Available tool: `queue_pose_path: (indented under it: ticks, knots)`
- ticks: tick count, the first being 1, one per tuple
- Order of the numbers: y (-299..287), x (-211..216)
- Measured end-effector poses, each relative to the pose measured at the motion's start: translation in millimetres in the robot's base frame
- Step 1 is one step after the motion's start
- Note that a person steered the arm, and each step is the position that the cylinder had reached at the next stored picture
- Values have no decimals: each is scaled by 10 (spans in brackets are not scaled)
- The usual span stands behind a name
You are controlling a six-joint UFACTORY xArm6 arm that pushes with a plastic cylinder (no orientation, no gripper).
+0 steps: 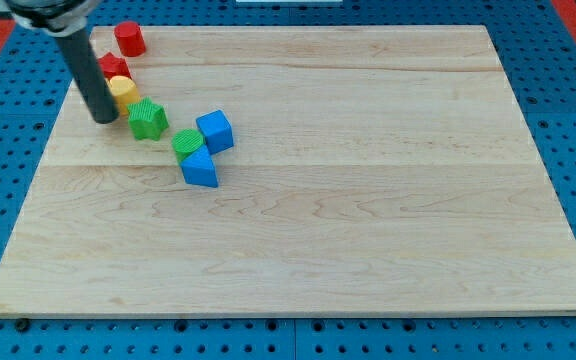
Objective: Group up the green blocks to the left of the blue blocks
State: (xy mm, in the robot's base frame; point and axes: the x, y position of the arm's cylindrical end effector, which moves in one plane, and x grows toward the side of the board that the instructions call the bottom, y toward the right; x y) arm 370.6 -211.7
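My tip (105, 118) rests on the board at the upper left, just left of a green block (148, 119) with a small gap between them. A second green block (188, 142) lies to the right and lower, wedged between a blue cube (215, 131) above right and a blue wedge-shaped block (200, 169) below it. The rod rises from the tip toward the view's top left.
A yellow block (123, 91) sits beside the rod, just above the first green block. A red block (114, 68) lies above it and a red cylinder (130, 39) stands near the board's top edge. The wooden board (368, 200) lies on a blue pegboard.
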Motion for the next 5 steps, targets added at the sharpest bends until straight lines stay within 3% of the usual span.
queue_pose_path:
  ticks: [3, 4, 5]
  knots:
    - [669, 18]
    - [459, 92]
    - [-181, 225]
